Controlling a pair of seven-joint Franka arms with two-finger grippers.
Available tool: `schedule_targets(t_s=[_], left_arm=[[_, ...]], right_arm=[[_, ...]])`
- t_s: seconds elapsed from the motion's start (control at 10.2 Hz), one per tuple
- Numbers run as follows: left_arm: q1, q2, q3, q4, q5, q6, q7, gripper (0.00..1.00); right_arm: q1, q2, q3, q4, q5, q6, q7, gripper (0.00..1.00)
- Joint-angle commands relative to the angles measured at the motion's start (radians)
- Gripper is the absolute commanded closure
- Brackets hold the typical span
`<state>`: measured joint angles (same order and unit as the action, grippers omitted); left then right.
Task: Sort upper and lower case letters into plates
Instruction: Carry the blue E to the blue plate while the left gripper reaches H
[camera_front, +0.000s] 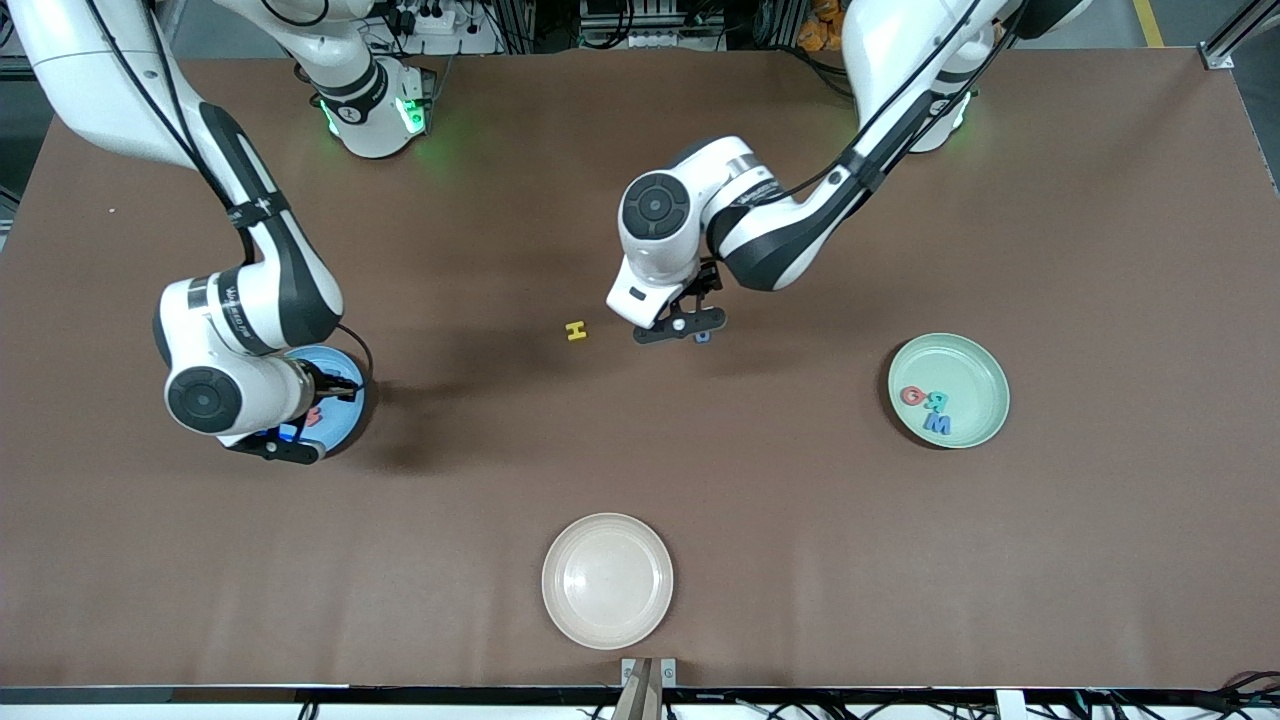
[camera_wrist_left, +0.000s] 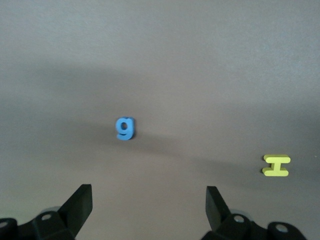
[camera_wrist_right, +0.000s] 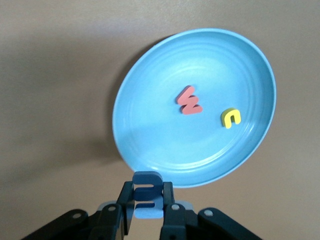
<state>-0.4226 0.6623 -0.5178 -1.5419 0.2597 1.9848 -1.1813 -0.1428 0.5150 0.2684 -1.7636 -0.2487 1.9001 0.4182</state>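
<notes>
Letters are partly sorted: the right gripper (camera_wrist_right: 145, 212) pinches a blue letter (camera_wrist_right: 146, 196) over the blue plate (camera_wrist_right: 150, 150); the left gripper (camera_wrist_left: 149, 205) hangs wide over a blue g (camera_wrist_left: 125, 128).

Open table around the blue g (camera_wrist_left: 125, 128)
Bare brown table (camera_front: 760, 520) on every side of it; only the yellow H (camera_front: 576, 331) nearby, toward the right arm's end. Cream plate (camera_front: 607, 580) and green plate (camera_front: 948, 390) well apart, blue plate (camera_wrist_right: 195, 107) under the right gripper (camera_wrist_right: 148, 210).

Blue g (camera_wrist_left: 125, 128) and yellow H (camera_wrist_left: 276, 165) lie flat, unplated.
</notes>
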Motion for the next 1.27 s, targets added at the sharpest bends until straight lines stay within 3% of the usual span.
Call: schedule_targets(t_s=[0.0, 0.1, 0.29, 0.49, 0.78, 0.98, 1.17], left_arm=[[-0.056, 0.057, 0.018, 0.023, 0.052, 0.073, -0.063, 0.0], [-0.071, 0.068, 0.024, 0.025, 0.064, 0.116, -0.076, 0.0], [-0.137, 0.104, 0.102, 0.045, 0.064, 0.219, -0.063, 0.0], [-0.209, 0.175, 0.157, 0.117, 0.064, 0.227, -0.04, 0.0], [-0.241, 0.236, 0.168, 0.195, 0.062, 0.252, -0.017, 0.0], [-0.309, 0.264, 0.226, 0.241, 0.047, 0.252, -0.031, 0.0], [-0.327, 0.29, 0.234, 0.272, 0.038, 0.252, -0.034, 0.0]], right_arm=[[-0.073, -0.075, 0.015, -0.125, -0.027, 0.086, -0.1, 1.0], [-0.092, -0.075, 0.015, -0.146, -0.047, 0.121, -0.105, 1.0], [-0.131, -0.098, 0.012, -0.256, -0.064, 0.27, -0.108, 1.0], [-0.175, -0.127, 0.014, -0.348, -0.08, 0.385, -0.15, 1.0], [-0.176, -0.135, 0.012, -0.384, -0.09, 0.428, -0.15, 1.0], [-0.211, -0.142, 0.012, -0.441, -0.115, 0.514, -0.15, 1.0], [-0.209, -0.141, 0.014, -0.448, -0.115, 0.513, -0.148, 1.0]])
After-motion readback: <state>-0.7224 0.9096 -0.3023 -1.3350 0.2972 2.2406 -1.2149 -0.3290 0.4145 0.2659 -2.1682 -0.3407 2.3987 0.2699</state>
